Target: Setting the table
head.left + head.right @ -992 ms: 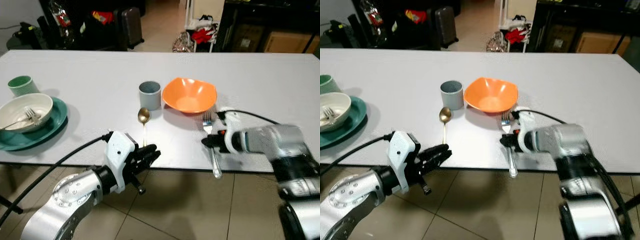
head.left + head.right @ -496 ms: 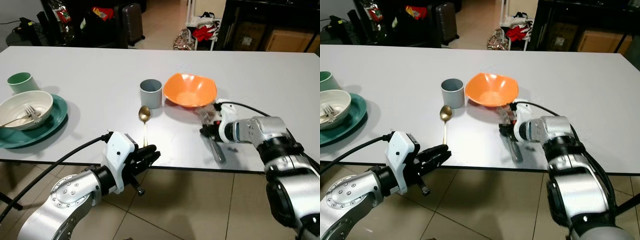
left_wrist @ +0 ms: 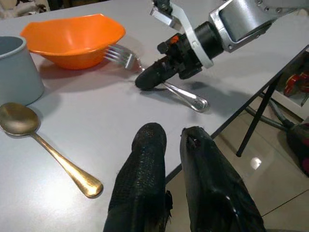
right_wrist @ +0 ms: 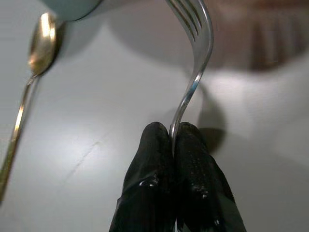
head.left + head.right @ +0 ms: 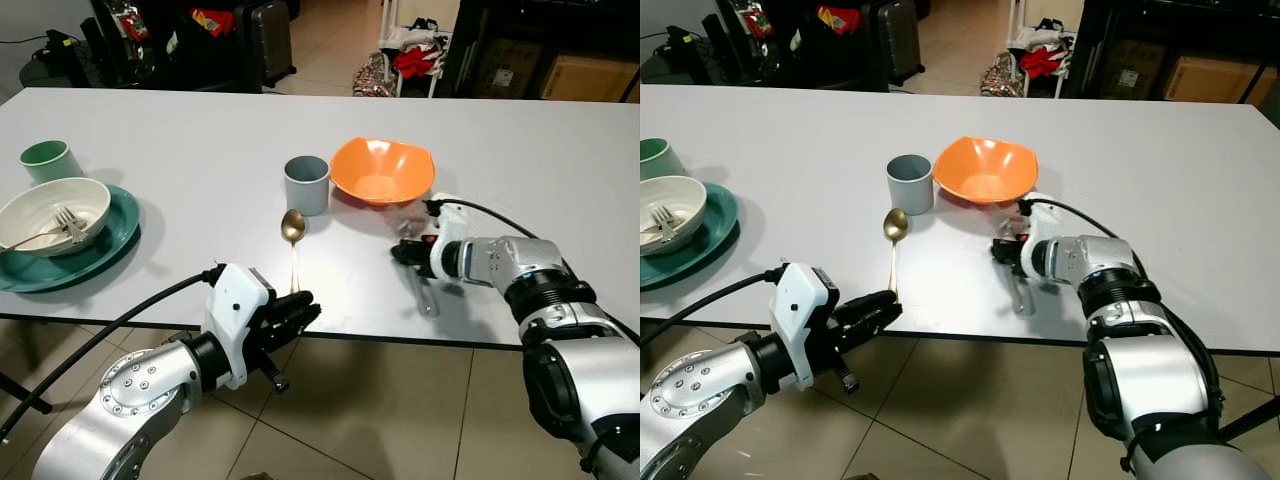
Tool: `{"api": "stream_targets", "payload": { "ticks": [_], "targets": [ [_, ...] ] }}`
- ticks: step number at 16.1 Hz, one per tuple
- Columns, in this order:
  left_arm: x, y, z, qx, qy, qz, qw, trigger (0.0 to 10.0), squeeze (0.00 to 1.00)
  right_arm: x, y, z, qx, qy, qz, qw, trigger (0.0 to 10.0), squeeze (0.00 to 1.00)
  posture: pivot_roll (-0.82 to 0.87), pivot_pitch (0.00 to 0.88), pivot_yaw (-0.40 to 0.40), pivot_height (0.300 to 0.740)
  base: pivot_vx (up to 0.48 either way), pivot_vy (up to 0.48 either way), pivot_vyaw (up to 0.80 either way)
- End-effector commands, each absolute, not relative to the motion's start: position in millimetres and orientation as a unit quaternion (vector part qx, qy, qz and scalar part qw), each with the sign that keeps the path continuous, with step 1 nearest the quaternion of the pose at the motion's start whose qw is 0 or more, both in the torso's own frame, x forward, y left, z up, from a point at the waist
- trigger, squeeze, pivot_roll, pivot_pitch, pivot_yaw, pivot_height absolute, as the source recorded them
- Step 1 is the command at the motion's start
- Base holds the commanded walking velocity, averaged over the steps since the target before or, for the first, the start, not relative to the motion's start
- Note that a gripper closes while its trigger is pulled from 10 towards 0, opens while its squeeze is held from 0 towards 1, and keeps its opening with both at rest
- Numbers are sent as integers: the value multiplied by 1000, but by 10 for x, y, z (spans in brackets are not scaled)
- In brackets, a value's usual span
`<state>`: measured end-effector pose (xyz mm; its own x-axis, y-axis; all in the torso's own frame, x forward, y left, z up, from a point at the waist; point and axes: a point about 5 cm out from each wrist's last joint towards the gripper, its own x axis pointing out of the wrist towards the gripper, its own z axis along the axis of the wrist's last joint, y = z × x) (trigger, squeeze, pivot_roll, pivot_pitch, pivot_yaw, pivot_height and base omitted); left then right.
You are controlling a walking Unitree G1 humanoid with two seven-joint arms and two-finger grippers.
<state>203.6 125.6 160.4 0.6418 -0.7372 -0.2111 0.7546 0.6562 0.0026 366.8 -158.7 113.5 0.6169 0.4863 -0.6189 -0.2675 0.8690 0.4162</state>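
My right hand (image 4: 173, 140) pinches the fork (image 4: 193, 63) at the neck just beside the orange bowl (image 5: 382, 171); its tines blur under the bowl's rim.
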Motion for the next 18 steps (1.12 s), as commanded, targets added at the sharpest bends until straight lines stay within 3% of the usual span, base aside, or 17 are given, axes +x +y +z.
{"api": "stream_targets", "payload": {
  "ticks": [1,18],
  "targets": [
    [2030,1275,1650,53,93,-413,905,10000,0,3698,-1556,1199,141,380,225,886,10000,0,-71,40,53,740,0,0,0],
    [2039,1294,1651,62,102,-434,893,10000,0,3446,-1892,947,122,476,187,851,10000,0,-86,34,74,740,0,0,0]
  ]
}}
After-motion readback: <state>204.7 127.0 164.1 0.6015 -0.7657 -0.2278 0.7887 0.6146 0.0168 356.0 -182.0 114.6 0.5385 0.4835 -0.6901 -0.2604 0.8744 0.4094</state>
